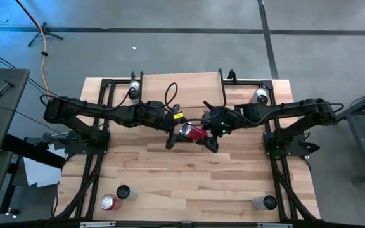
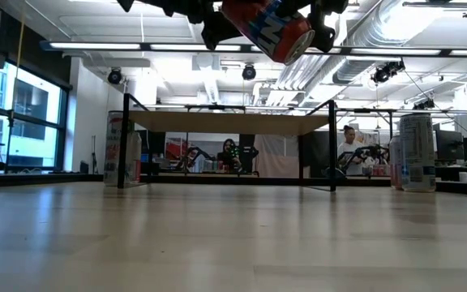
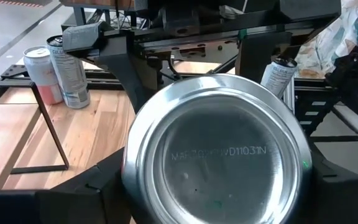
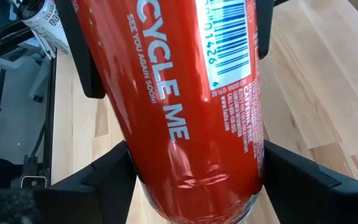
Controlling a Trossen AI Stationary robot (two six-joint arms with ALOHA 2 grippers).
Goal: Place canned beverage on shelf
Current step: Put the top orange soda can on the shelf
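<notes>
A red canned beverage (image 1: pixel 194 132) with white lettering, a barcode and a silver base hangs tilted above the desk (image 1: pixel 189 171), before the shelf (image 1: pixel 181 85), gripped by both the left gripper (image 1: pixel 177 130) and right gripper (image 1: pixel 206 134).

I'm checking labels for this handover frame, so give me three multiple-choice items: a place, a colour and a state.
1. Where is the red can?
A. standing on the floor
B. in the air over the table, between both grippers
C. lying at the table's front edge

2. The can's side is:
A. green
B. red
C. yellow

3. The right gripper is:
A. open, away from the can
B. out of sight
C. shut on the can

Key:
1. B, the high view shows it between the left gripper and the right gripper, short of the shelf.
2. B, a red wall fills the right wrist view.
3. C, its jaws press both sides of the can.
</notes>
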